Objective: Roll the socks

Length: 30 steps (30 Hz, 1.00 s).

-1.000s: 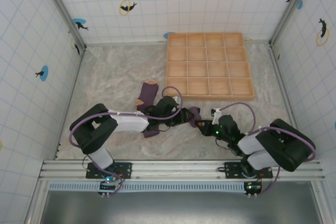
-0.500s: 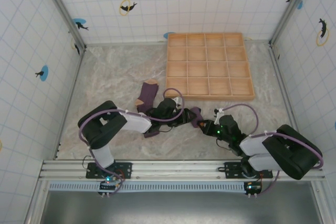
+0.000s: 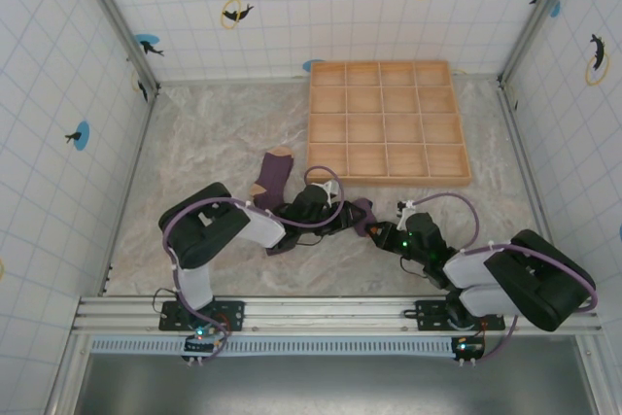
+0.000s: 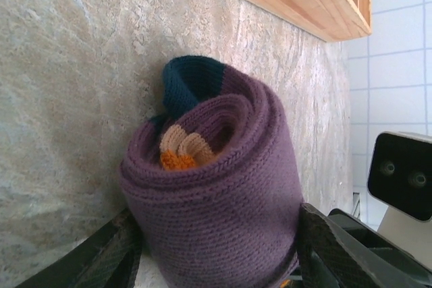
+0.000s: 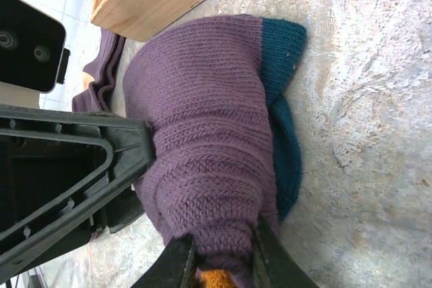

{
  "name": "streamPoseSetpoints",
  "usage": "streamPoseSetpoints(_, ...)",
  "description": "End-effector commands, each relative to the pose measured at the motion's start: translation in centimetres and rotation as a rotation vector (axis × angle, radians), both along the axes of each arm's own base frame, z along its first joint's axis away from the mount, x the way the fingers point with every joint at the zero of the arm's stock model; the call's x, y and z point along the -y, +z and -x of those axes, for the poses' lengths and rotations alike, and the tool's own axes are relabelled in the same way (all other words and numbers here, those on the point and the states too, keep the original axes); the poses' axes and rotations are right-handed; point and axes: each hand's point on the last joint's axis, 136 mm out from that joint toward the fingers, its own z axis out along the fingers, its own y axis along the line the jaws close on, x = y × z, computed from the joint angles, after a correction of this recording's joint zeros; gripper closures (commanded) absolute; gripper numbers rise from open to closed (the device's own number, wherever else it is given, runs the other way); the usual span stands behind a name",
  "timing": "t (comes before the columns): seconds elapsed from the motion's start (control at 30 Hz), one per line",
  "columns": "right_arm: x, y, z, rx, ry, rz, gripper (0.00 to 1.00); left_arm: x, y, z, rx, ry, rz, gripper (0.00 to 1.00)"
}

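Sock roll [image 4: 216,187], purple with a teal cuff, is seen on the table [image 3: 194,143] just in front of a wooden tray [image 3: 389,123]. It is between the fingers of the left pincer [image 4: 216,224] and pinched at one end by the right pincer [image 5: 219,251]. The second sock [image 3: 273,174] is spread out nearby, partly under the left arm.

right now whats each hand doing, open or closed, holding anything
Left hand: partly open, closing around the rolled sock.
Right hand: closed, pinching one end of the same rolled sock.
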Motion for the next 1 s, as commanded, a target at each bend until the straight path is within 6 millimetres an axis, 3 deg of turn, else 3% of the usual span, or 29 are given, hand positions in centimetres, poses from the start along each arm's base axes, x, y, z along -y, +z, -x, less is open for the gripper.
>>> streamPoseSetpoints(0.0,5.5,-8.3,7.1,-0.310,-0.010,0.209,1.00,0.1,-1.2,-0.3,0.001,0.025,-0.009,0.43)
streamPoseSetpoints(0.23,4.8,-7.4,6.8,-0.263,0.022,0.175,1.00,0.5,-1.9,-0.8,0.001,0.035,-0.009,0.63)
streamPoseSetpoints(0.37,4.0,-6.5,6.5,-0.219,0.065,0.167,0.97,1.1,-2.0,-0.8,0.007,0.004,-0.015,0.86)
streamPoseSetpoints(0.47,3.5,-5.6,5.9,-0.174,0.100,0.171,0.75,1.4,-2.2,-0.9,0.023,-0.024,-0.042,1.00)
streamPoseSetpoints(0.6,2.6,-3.6,4.9,-0.120,0.125,0.144,0.44,1.7,-2.2,-0.8,0.054,-0.089,-0.086,1.00)
streamPoseSetpoints(0.77,2.8,-1.1,3.1,-0.079,0.086,0.126,0.21,1.4,-2.2,-0.5,0.076,-0.174,-0.118,1.00)
streamPoseSetpoints(0.97,3.5,1.0,1.4,-0.111,0.021,0.052,0.09,1.4,-1.8,-0.2,0.108,-0.271,-0.097,1.00)
